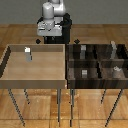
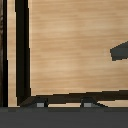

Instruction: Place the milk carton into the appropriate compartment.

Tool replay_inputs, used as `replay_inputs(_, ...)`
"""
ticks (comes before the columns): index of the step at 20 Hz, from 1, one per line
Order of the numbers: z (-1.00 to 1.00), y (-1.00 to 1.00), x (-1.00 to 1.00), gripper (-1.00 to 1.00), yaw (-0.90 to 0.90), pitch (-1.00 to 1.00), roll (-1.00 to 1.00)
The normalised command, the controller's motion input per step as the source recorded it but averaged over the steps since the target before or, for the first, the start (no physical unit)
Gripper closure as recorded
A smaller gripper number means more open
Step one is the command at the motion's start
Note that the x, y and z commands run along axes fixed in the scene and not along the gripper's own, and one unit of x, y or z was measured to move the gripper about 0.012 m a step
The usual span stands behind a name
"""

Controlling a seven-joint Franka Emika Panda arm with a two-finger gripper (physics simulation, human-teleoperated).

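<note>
Exterior view: 1 Franka Panda arm (image 1: 52, 12) stands at 12 o'clock behind 2 raised bins on thin legs. The light wooden tray (image 1: 10, 52) occupies the exterior view's left; the dark wooden divided bin (image 1: 95, 61) adjoins it on the exterior view's right. The milk carton (image 1: 28, 54), a tiny upright box with grey sides and a white top, stands on the tray floor toward the tray's 11 o'clock corner, well apart from the divided bin. The gripper (image 1: 49, 39) hangs above the tray's far rim, at roughly 1 o'clock from the carton and clear of it. Small grey shapes (image 1: 84, 73) sit among the dark compartments.

Wrist view: 2 fingertips (image 2: 40, 104) appear apart against pale wood, with nothing between them; the claw is spread and holds no object. A dark rim bar (image 2: 21, 50) crosses the picture, and a grey shape (image 2: 120, 51) shows at the edge; its identity cannot be told.
</note>
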Motion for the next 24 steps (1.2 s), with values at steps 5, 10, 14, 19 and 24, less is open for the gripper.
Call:
replay_inputs(5,0.00,0.00,0.00,-1.00,0.00,0.00,0.00)
replay_inputs(10,0.00,0.00,0.00,-1.00,0.00,0.00,0.00)
replay_inputs(14,0.00,0.00,0.25,-1.00,0.00,0.00,0.00)
replay_inputs(19,0.00,0.00,1.00,-1.00,0.00,0.00,0.00)
replay_inputs(24,0.00,0.00,0.40,-1.00,0.00,0.00,-0.27)
